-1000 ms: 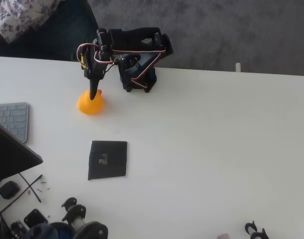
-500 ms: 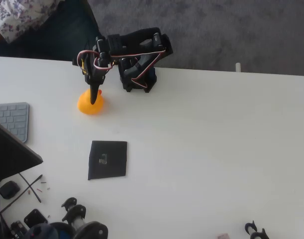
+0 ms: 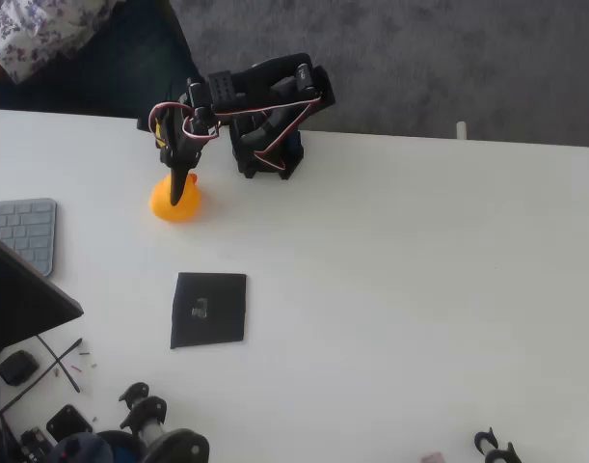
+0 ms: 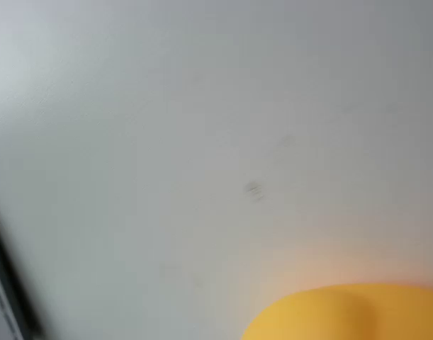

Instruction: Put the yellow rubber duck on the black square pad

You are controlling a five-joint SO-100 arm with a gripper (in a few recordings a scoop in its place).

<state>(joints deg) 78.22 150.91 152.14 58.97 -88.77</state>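
The yellow rubber duck (image 3: 175,201) sits on the white table at upper left in the overhead view, and its rounded yellow top (image 4: 344,315) shows at the bottom of the wrist view. My black gripper (image 3: 178,190) points down right over the duck, its tips against the duck's top. From above the fingers look like one narrow dark point, so their state is unclear. The black square pad (image 3: 209,309) lies flat on the table well below the duck, with a small pale mark near its centre.
A grey keyboard (image 3: 24,231) and a dark laptop edge (image 3: 24,299) lie at the left. Small black parts and cables (image 3: 92,424) crowd the bottom left corner. The arm's base (image 3: 267,145) stands at the table's far edge. A person's floral sleeve (image 3: 34,34) shows top left.
The gripper has shifted slightly left and a little away from the far edge over the duck. The duck and the pad have not moved.
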